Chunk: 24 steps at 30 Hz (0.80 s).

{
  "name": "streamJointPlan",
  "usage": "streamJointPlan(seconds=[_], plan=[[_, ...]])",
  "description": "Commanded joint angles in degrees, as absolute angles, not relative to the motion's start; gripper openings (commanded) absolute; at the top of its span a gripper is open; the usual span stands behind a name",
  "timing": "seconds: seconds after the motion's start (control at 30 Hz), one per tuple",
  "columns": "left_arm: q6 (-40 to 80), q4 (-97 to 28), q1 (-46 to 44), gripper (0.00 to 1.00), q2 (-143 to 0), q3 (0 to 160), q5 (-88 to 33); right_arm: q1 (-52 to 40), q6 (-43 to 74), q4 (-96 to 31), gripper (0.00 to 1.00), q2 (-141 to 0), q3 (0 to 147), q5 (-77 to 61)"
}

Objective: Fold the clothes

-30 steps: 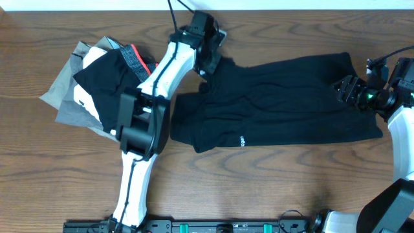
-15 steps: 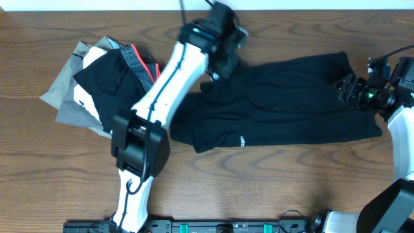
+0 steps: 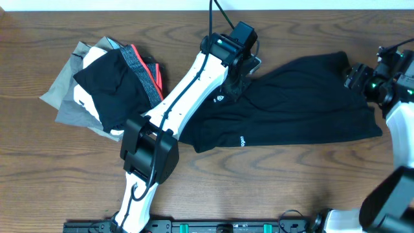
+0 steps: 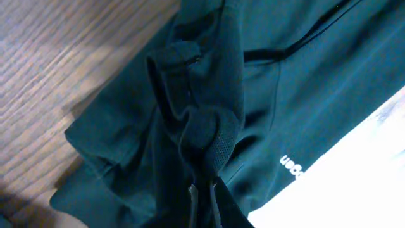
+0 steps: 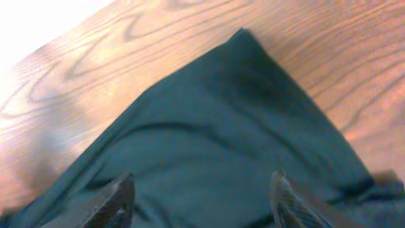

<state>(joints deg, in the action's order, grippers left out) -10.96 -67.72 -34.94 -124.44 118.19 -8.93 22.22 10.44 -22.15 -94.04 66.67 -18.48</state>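
Left claw [image 3: 235, 83] swung toward 5 o'clock, pinching fold of large soft black short-sleeved shirt [image 3: 304, 113] lying on wooden bench [image 3: 291, 188], centre to 3 o'clock. Right claw [image 5: 201, 196] spread above it. Likely mid-fold; next: lay flat, release.

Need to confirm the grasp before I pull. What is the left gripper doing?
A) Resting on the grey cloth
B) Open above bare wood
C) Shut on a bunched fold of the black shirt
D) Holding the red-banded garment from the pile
C: in the left wrist view the left gripper has its fingertips closed together, with a fold of the black shirt bunched up between them.
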Motion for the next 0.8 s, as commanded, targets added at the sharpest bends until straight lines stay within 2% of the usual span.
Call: streamJointPlan(seconds=[0.0,0.17,0.47,0.77], plan=[[-11.14,-68.34,-34.7,0.06,-123.87,118.58,-7.88,22.59,12.16,-20.21,0.68,-100.64,70.19,-16.8],[-11.11,-69.6,-34.7,0.06,-123.87,118.58,-7.88,22.59,9.89,-24.43,0.74,-114.63,85.62,-17.63],[-11.11,-70.63,-34.7,0.06,-123.87,118.58,-7.88,21.45,7.81,-35.38,0.77,-135.52,113.99,-19.94],[-11.09,-69.63,-34.7,0.06,-123.87,118.58,-7.88,18.52,8.05,-36.12,0.76,-142.21,117.32,-18.48]])
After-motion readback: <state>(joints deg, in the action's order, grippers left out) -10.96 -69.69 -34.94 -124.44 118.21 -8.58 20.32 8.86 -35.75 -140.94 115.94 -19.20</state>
